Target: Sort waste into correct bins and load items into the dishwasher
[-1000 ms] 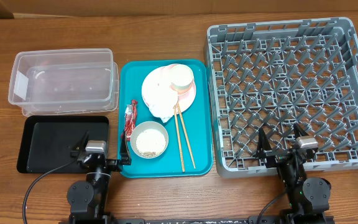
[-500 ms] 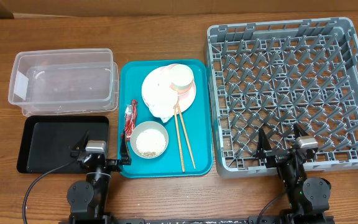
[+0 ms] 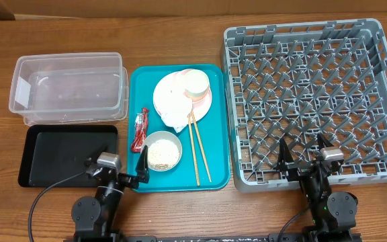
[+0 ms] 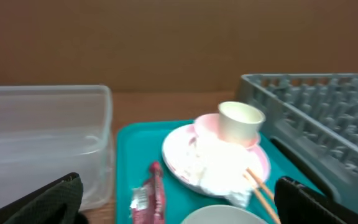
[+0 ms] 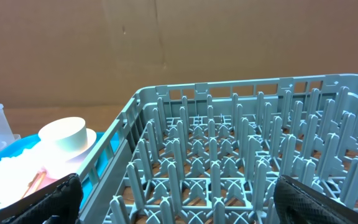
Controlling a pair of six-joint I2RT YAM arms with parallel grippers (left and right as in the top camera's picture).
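Note:
On the teal tray (image 3: pixel 218 134) lie pale pink plates (image 3: pixel 203 101) with a white cup (image 3: pixel 195 83) and a crumpled tissue (image 3: pixel 172 107) on them. A red-and-white wrapper (image 3: pixel 140 130), a whitish bowl (image 3: pixel 162 150) holding rice grains, and chopsticks (image 3: pixel 199 151) lie there too. The clear tub (image 3: pixel 69 87) and the black tray (image 3: pixel 66 154) sit to the left, the grey rack (image 3: pixel 314 101) to the right. My left gripper (image 3: pixel 116 168) is open and empty at the teal tray's near left corner, facing the wrapper (image 4: pixel 151 196). My right gripper (image 3: pixel 306 160) is open and empty at the rack's near edge (image 5: pixel 241 149).
The wooden table edge runs just behind both arm bases. A cardboard wall stands beyond the table. The tub (image 4: pixel 42 143) is to the left in the left wrist view, the rack (image 4: pixel 316 118) to the right.
My left gripper has shifted and turned slightly right, so its right finger now reaches over the teal tray's edge beside the bowl. The right arm has not moved.

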